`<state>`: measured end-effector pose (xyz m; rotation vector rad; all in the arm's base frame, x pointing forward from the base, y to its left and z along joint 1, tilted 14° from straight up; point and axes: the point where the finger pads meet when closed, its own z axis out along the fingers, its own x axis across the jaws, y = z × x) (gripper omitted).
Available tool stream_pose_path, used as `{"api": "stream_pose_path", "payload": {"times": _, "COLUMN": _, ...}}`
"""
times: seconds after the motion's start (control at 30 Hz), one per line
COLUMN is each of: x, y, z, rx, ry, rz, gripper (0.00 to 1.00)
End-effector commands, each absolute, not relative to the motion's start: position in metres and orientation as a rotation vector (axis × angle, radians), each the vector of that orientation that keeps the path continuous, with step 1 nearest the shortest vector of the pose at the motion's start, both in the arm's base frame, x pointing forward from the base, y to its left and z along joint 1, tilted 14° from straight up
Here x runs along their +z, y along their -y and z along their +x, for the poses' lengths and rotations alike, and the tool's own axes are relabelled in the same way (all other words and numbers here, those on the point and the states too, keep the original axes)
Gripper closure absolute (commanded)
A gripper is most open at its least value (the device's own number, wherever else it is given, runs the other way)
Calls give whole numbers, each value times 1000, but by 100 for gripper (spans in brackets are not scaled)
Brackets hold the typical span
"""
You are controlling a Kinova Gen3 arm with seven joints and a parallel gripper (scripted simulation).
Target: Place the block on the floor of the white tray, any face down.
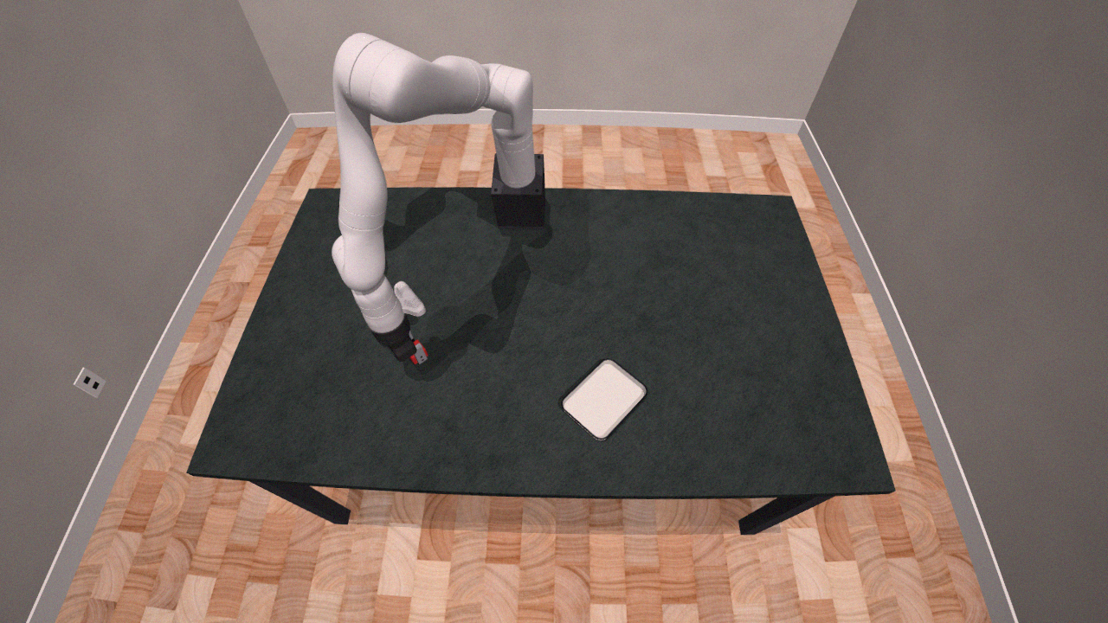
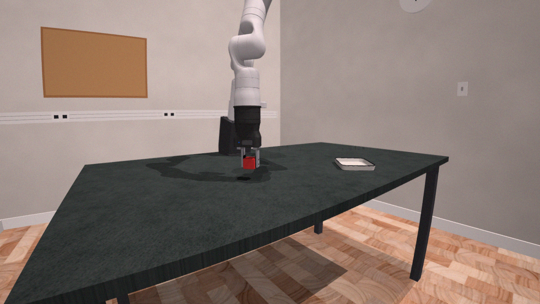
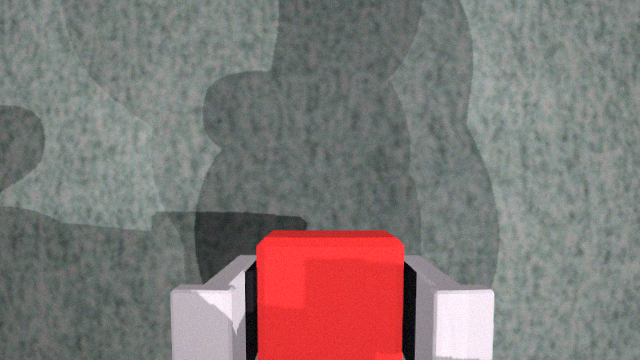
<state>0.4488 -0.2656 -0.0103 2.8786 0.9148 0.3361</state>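
Note:
My gripper (image 2: pixel 249 163) is shut on the red block (image 2: pixel 248 162) and holds it a little above the dark table, with its shadow on the top below it. In the overhead view the gripper (image 1: pixel 415 355) and the block (image 1: pixel 414 357) are over the left middle of the table. In the wrist view the red block (image 3: pixel 330 295) fills the space between my two grey fingers. The white tray (image 1: pixel 603 398) lies flat on the table to the right and nearer the front edge, well apart from the gripper. It also shows in the side view (image 2: pixel 354 163), and looks empty.
The arm's black base (image 1: pixel 517 195) stands at the table's back edge. The table top (image 1: pixel 542 333) is dark, with wooden floor around it.

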Motion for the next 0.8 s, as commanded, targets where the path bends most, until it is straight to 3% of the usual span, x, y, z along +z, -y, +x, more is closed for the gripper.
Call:
{"api": "stream_pose_path", "payload": {"times": 0.0, "x": -3, "y": 266, "z": 448, "rx": 337, "ry": -914, "rz": 2877, "gripper": 100}}
{"api": "stream_pose_path", "payload": {"times": 0.77, "x": 12, "y": 265, "z": 444, "rx": 337, "ry": -914, "rz": 2877, "gripper": 100}}
